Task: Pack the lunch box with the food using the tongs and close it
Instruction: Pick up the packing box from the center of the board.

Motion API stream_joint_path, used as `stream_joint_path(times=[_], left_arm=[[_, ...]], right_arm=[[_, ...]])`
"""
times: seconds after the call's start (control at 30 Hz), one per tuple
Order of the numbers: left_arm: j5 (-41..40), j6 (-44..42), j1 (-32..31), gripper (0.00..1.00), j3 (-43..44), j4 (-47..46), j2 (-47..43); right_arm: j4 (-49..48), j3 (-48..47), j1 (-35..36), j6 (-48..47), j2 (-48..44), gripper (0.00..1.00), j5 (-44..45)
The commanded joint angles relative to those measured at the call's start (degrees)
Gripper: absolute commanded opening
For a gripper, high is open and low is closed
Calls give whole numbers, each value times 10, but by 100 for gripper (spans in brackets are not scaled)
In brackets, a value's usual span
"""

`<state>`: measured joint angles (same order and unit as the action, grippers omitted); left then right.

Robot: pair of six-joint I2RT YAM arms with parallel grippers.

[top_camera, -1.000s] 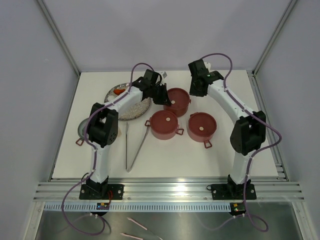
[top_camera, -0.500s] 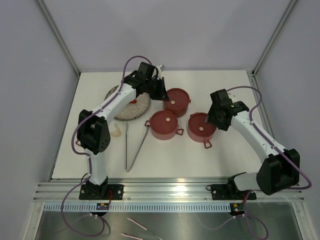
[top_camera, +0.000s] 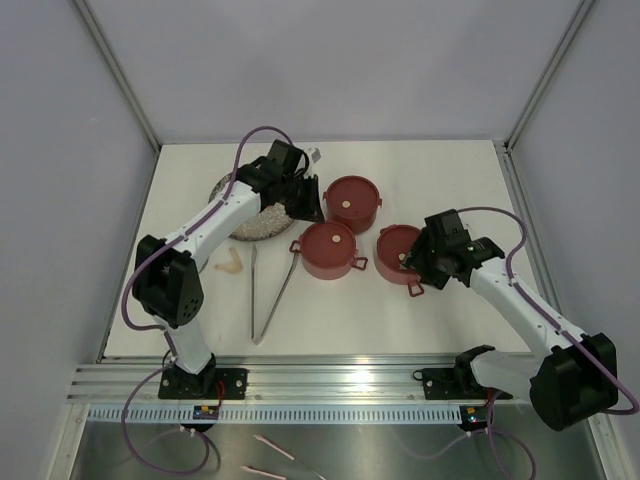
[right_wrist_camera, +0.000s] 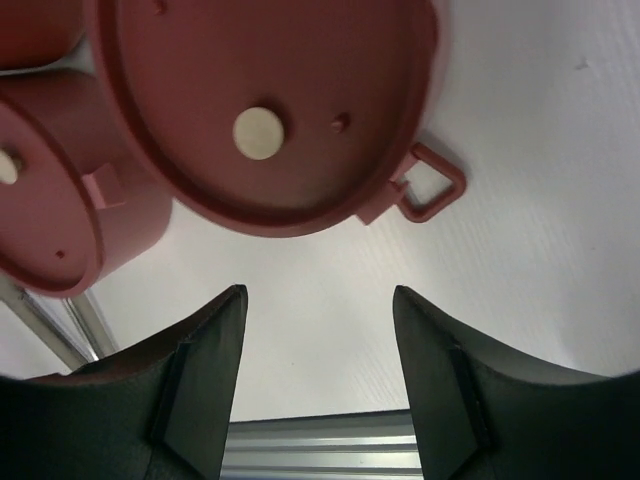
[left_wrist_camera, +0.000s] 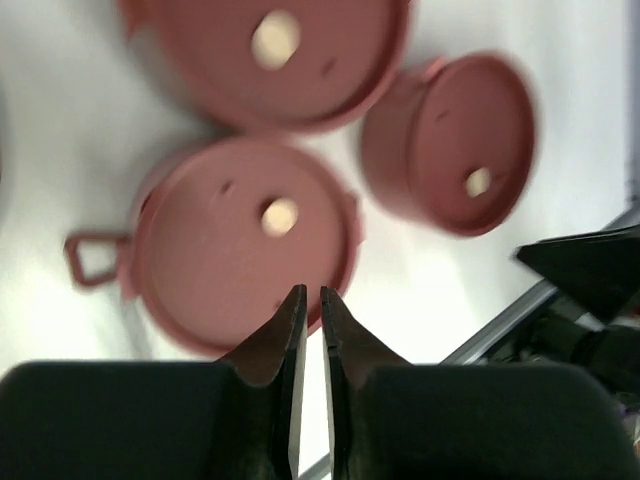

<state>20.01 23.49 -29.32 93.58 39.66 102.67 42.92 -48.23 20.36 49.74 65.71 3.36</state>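
Three dark-red lunch box tiers stand lidded: back [top_camera: 352, 200], middle [top_camera: 330, 248], right [top_camera: 400, 252]. The silvery tongs [top_camera: 268, 292] lie in a V on the table, left of the middle tier. My left gripper [top_camera: 308, 205] hovers between the plate and the tiers. In its wrist view the left gripper [left_wrist_camera: 312, 290] is parted by a thin gap, empty, above the middle tier [left_wrist_camera: 240, 255]. My right gripper [top_camera: 420, 262] hangs over the right tier's near side. Seen from its wrist, the right gripper [right_wrist_camera: 320, 290] is wide open with nothing in it, below the lid [right_wrist_camera: 265, 110]. A pale food piece [top_camera: 230, 263] lies on the table.
The grey speckled plate [top_camera: 252, 222] sits at the back left, partly under my left arm. The right tier's loop handle [right_wrist_camera: 430, 185] points toward the near edge. An aluminium rail [top_camera: 340, 380] runs along the table's front.
The right arm swung from the back of the table down to the right tier, jaws opening wide. The left gripper drew slightly nearer and its jaws parted a little.
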Motion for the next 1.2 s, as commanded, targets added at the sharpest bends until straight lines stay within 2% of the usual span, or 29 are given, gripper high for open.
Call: stream_joint_path(times=[0.0,0.03,0.07,0.17,0.2,0.3,0.5,0.53,0.63,0.77,1.17], left_arm=[[-64,-6,1,14,-55,24,-53],[-63,-2,8,17,-85,16,-58],[-61,2,11,25,-97,10,-66],[-52,7,29,39,-130,-5,-70],[-54,7,32,50,-135,-9,-70],[-37,9,59,58,-156,-28,-63],[-13,16,86,60,-197,-79,-56],[-10,22,87,66,-204,-97,-56],[20,29,95,68,-225,-128,-43],[42,28,95,67,-230,-145,-26],[44,34,103,63,-244,-158,-12]], right_arm=[[-66,-40,21,-52,-2,67,-29],[-76,-46,25,-60,4,67,-51],[-90,-62,30,-69,13,67,-59],[-113,-100,45,-99,62,66,-85],[-119,-109,52,-107,91,67,-95],[-154,-124,55,-99,145,65,-138],[-221,-143,55,-73,223,64,-189],[-231,-145,56,-73,232,64,-200],[-228,-162,56,-75,266,63,-204],[-226,-176,63,-70,308,62,-208],[-244,-179,71,-50,347,59,-203]])
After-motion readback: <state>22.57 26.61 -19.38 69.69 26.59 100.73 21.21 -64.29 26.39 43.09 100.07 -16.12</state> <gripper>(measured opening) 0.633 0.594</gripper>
